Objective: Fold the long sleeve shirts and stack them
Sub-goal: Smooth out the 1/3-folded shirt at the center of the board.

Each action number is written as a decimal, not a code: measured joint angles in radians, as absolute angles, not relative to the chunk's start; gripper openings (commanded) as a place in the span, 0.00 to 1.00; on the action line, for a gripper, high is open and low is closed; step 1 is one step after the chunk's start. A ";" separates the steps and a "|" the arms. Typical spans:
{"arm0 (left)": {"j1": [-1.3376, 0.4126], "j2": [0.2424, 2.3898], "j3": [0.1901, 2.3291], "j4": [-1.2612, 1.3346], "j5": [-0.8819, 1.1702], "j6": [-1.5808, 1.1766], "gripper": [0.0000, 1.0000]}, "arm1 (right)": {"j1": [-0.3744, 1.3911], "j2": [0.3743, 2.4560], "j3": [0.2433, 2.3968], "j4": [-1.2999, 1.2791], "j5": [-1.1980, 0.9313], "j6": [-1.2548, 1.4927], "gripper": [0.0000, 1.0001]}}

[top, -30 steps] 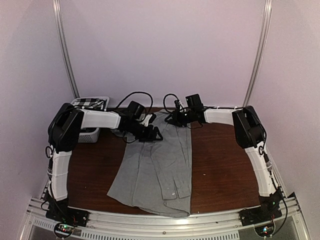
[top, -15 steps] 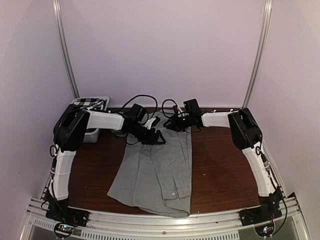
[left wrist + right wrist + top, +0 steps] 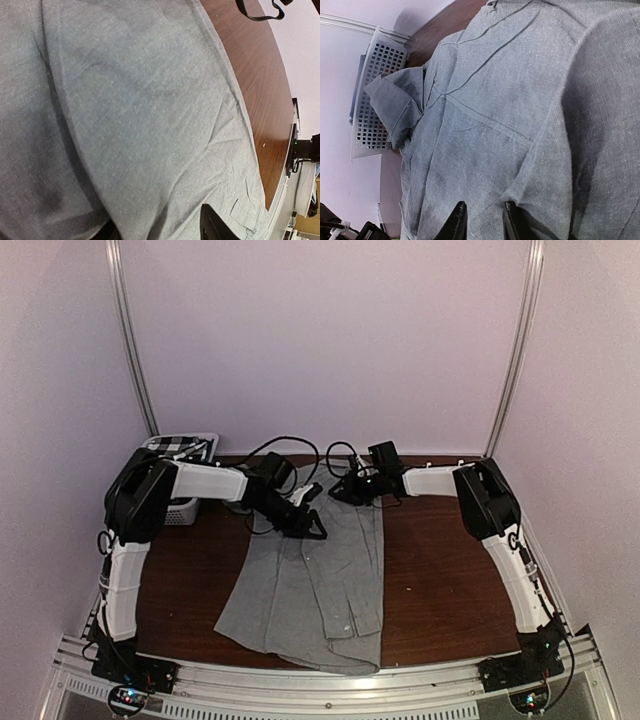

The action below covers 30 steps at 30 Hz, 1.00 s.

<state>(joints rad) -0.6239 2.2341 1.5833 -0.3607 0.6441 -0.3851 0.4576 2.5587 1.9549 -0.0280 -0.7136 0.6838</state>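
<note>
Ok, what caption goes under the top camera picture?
Left hand and right hand at the far end of a plain light grey cloth shirt on a brown table.

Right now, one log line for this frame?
grey shirt: spread on table | left gripper: at its far end, closure unclear | right gripper: part open at far-end fold | checked shirt: on basket

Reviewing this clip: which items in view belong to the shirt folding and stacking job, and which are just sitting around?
Part of the job:
- grey shirt, spread out on the brown table
- checked shirt, at the far left, atop the white slatted basket

Just lying about:
- white slatted basket
- brown table, only the work surface
</note>
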 measured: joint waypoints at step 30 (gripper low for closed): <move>-0.624 2.098 1.481 -0.469 0.363 -0.447 0.48 | 0.447 2.566 2.020 -0.097 -0.680 0.648 0.28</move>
